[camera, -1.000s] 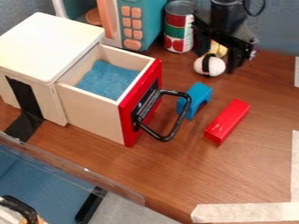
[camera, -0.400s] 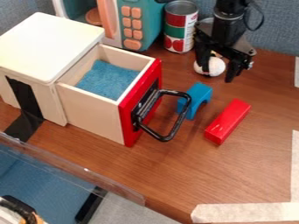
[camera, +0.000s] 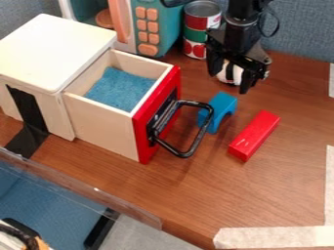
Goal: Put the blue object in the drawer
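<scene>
Blue block (camera: 223, 103): plain saturated blue, arch-shaped, cutout underneath, on the counter (camera: 287, 171) near the black handle (camera: 200, 135) of the pulled-out drawer (camera: 104, 126). Red block (camera: 254, 135) lies on its other side, wood surface between them. Drawer: open top, thin pale side walls, red front, blue lining. Claw (camera: 228, 82) beyond the blue block, fingers apart, white ball (camera: 237, 74) showing between them
</scene>
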Available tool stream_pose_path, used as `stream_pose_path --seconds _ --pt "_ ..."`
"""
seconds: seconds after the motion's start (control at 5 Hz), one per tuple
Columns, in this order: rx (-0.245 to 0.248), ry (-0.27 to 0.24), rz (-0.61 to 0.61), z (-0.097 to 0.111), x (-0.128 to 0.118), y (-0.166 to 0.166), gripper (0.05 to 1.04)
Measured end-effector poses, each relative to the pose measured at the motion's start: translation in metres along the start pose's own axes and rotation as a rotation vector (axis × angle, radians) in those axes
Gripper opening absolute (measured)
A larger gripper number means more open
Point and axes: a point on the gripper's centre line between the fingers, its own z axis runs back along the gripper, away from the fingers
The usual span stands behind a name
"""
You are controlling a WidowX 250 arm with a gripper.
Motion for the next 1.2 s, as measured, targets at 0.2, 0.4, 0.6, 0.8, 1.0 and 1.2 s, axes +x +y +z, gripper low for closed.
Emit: stream_pose_path --seconds 0.2,0.4,0.6,0.8,1.0,1.2 --pt "-0.005 0.0 0.008 -0.002 -0.003 0.003 0.998" --pt "-0.012 -0.002 0.015 -0.005 -0.004 0.002 0.998" --pt "-0.019 -0.004 0.018 -0.007 -0.005 0.0 0.998" --pt "-0.029 -0.005 0.032 -0.009 -0.007 -0.002 0.998" --pt "-0.028 -0.007 0.04 -0.011 -0.009 -0.003 0.998" --pt "-0.021 0.026 0.035 -0.025 -0.014 -0.004 0.998"
